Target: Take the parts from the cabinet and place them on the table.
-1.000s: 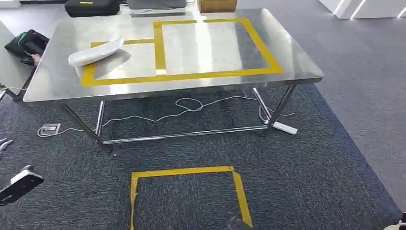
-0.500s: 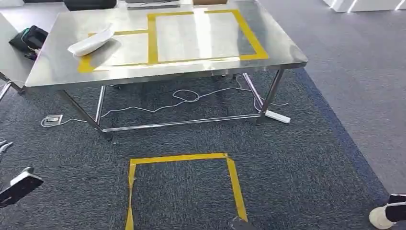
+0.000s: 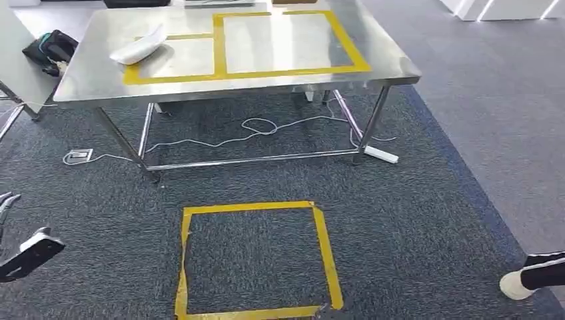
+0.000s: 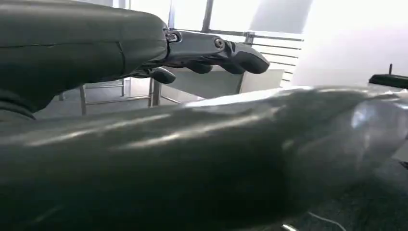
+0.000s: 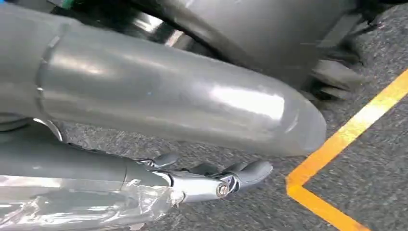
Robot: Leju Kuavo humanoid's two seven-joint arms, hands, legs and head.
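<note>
A white curved part (image 3: 138,48) lies on the steel table (image 3: 266,83), at the left end of its yellow taped outline. My left hand (image 4: 211,50) hangs at my side, fingers stretched out with nothing in them; a table frame and a window are behind it. My right hand (image 5: 216,180) hangs low over the dark carpet near a yellow tape corner. Its fingers are loosely extended and hold nothing, and clear plastic wrap covers the wrist behind them. Both hands are well short of the table.
A yellow taped square (image 3: 253,260) marks the carpet in front of me. Under the table lie a white cable, a power strip (image 3: 381,155) and a floor socket (image 3: 78,157). A black bag (image 3: 50,50) sits at the far left. A person's shoe (image 3: 530,280) is at the lower right.
The whole picture has shifted: the camera moved, so the table now sits higher and farther, and the floor square shows more fully. A person's shoe came in at the lower right.
</note>
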